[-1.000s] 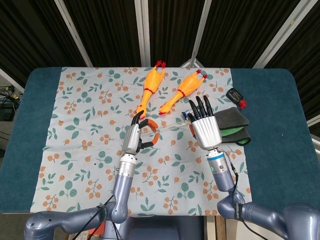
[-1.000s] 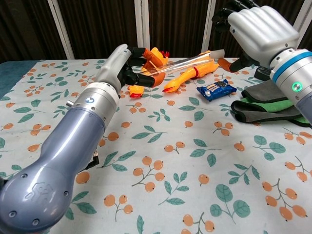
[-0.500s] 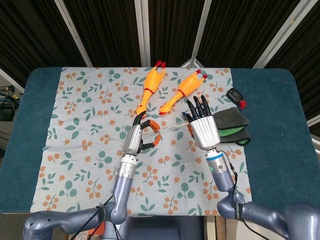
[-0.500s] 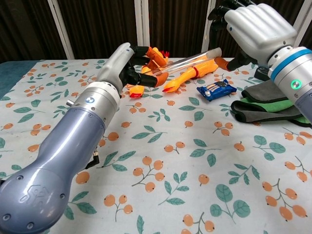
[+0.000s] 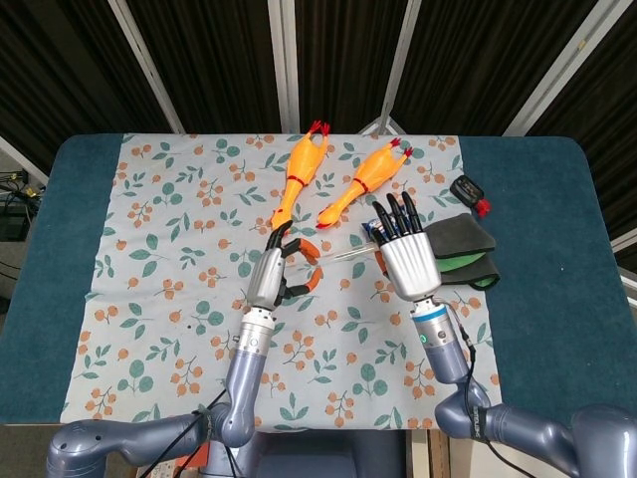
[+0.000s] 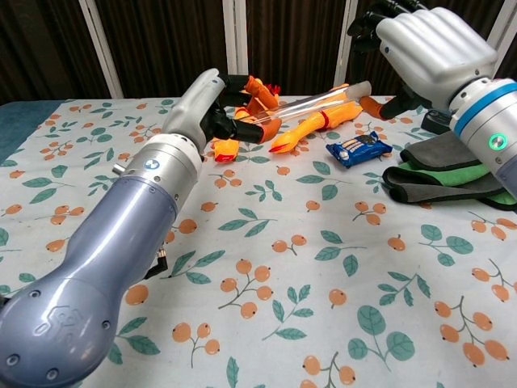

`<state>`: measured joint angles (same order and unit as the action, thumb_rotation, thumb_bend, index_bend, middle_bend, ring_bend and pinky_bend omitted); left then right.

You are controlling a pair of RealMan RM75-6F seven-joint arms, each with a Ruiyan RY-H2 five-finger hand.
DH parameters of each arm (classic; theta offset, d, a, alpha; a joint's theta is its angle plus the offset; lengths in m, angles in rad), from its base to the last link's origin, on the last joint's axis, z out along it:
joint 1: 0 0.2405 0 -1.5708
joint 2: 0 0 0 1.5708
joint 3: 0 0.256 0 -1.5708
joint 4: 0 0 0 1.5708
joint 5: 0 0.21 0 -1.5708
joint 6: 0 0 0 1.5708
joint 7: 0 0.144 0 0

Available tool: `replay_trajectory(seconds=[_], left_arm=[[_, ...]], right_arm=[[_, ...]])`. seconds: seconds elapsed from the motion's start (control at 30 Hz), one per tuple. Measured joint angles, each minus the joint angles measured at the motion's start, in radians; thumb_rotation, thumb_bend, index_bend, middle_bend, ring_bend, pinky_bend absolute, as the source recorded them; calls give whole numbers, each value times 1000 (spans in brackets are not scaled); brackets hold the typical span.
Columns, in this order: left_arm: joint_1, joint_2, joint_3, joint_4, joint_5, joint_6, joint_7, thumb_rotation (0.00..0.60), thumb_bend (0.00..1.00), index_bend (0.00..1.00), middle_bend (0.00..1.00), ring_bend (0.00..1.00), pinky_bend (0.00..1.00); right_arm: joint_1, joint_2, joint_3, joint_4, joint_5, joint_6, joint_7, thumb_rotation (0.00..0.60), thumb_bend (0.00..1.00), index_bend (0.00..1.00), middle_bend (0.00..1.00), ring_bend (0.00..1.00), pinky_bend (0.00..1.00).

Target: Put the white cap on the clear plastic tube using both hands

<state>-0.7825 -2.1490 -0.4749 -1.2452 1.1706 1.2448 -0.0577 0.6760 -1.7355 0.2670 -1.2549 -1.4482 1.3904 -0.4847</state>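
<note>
Left hand grips the clear plastic tube by its near end, orange-tipped fingers closed round it. The tube is off the cloth, slanting up toward the right hand, just in front of the two rubber chickens in the chest view.

Right hand: held raised at the tube's far end, thumb tucked under. The far tip of the tube looks whitish, perhaps the white cap already meeting it, but the right hand's fingers hide whether they pinch anything. Cannot tell whether that hand holds the cap.

Handling, as a judgement: the tube looks light, stiff and smooth, thin-walled, so likely slippery and apt to crack or spring out under a hard squeeze. Best held as it is, near one end with a moderate wrap, leaving the open end free. The cap is small and light; a fingertip pinch on its sides suits it, pushed straight along the tube's axis.

Against the frame a second ago: the tube's far end is still at the right thumb, and the left hand sits slightly nearer the chickens. The right hand has barely shifted. The blue packet beside the folded grey-green cloth lies unchanged.
</note>
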Motion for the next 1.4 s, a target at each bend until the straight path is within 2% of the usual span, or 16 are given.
replay_trajectory(seconds=[0.1,0.37,0.43,0.97,1.4], left_arm=[[1,-1,0,2,0,1,0,600,605,690,539,60,0],[6,1,6,5,3,4,-2,600,606,690,539,60,0],[8,2,7,6,2,4,-3,600,606,690,539,60,0],[47,20,47,11,7,4,-17,600,607,690,540,60,0],[99,9,113,77,6,-8,-44,600,607,691,541,66,0]], right_arm=[[-1,3,-2,-2,1,-3,-3,600,398,543,202,68,15],[-9,11,-9,-6,6,-10,-9,600,398,219,135,35,14],[-13,14,-11,-9,9,-11,-10,600,398,187,127,31,14],[-62,48,-43,-28,23,-9,-22,600,398,157,92,14,15],[-105,86,-74,-42,20,-3,-23,600,398,157,88,11,15]])
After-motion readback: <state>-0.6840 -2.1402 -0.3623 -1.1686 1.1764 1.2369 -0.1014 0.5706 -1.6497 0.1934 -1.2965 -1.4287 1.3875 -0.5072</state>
